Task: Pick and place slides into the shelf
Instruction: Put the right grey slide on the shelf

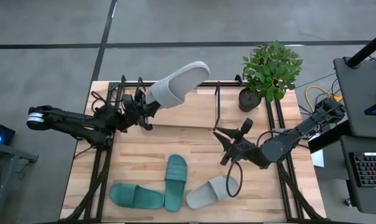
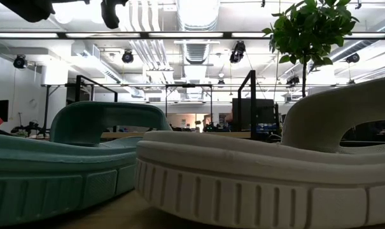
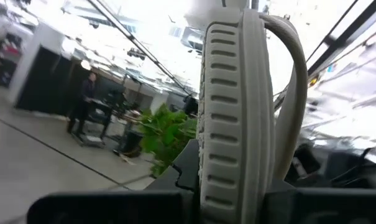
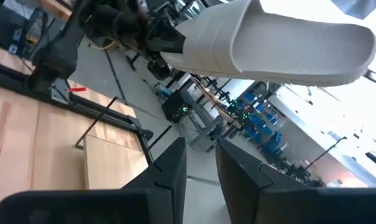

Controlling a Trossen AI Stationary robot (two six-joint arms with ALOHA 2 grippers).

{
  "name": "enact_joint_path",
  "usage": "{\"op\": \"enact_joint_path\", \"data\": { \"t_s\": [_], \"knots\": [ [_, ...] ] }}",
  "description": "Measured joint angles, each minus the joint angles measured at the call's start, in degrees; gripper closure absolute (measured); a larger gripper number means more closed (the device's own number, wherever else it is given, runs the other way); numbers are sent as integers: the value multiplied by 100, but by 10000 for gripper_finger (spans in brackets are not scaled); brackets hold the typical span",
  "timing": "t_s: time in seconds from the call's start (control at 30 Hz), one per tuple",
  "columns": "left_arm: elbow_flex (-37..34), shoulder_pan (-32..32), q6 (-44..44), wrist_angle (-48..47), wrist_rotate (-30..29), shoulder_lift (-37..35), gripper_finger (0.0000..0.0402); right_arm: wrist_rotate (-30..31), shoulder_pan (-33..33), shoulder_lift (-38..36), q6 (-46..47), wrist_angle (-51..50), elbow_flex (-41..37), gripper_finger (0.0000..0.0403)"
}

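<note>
At this moment your left gripper [image 1: 149,111] was pinched on the toe end of a light grey slide [image 1: 177,83], held up in the air over the shelf [image 1: 200,112] at the table's far side — no sandal lay on its board yet. Three slides were left on the tabletop near its front edge: two dark teal ones [image 1: 151,191] and the second light grey one [image 1: 207,193]. Your right gripper [image 1: 225,147] hung empty above the table near that grey one — fingers a little apart in its wrist view.
</note>
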Motion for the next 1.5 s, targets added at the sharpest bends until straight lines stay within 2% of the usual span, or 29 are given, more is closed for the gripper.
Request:
{"op": "enact_joint_path", "data": {
  "t_s": [0.2, 0.57, 0.83, 1.03, 1.17, 1.27, 1.5],
  "knots": [
    [0, 0, -863, 3, 387, 15, 387, -42, -2, 0, -1240, -11, 0, 301],
    [0, -4, -1486, -335, 489, 20, 389, -312, -83, 2, -4885, -7, 0, 241],
    [0, -4, -2020, -687, 759, 22, 389, -393, -604, 2, -7425, 45, 0, 217],
    [0, -4, -2210, -920, 865, 21, 389, -456, -964, 1, -8149, 669, 2, 216],
    [0, -4, -2343, -1010, 871, 36, 389, -854, -1033, 0, -8519, 1099, 2, 215],
    [0, -11, -2500, -1016, 875, 58, 385, -1060, -1070, -7, -8794, 1104, 2, 215],
    [0, -11, -2602, -1004, 1128, 168, 390, -1102, -1307, 1, -9285, 1101, 2, 215]
  ]
}}
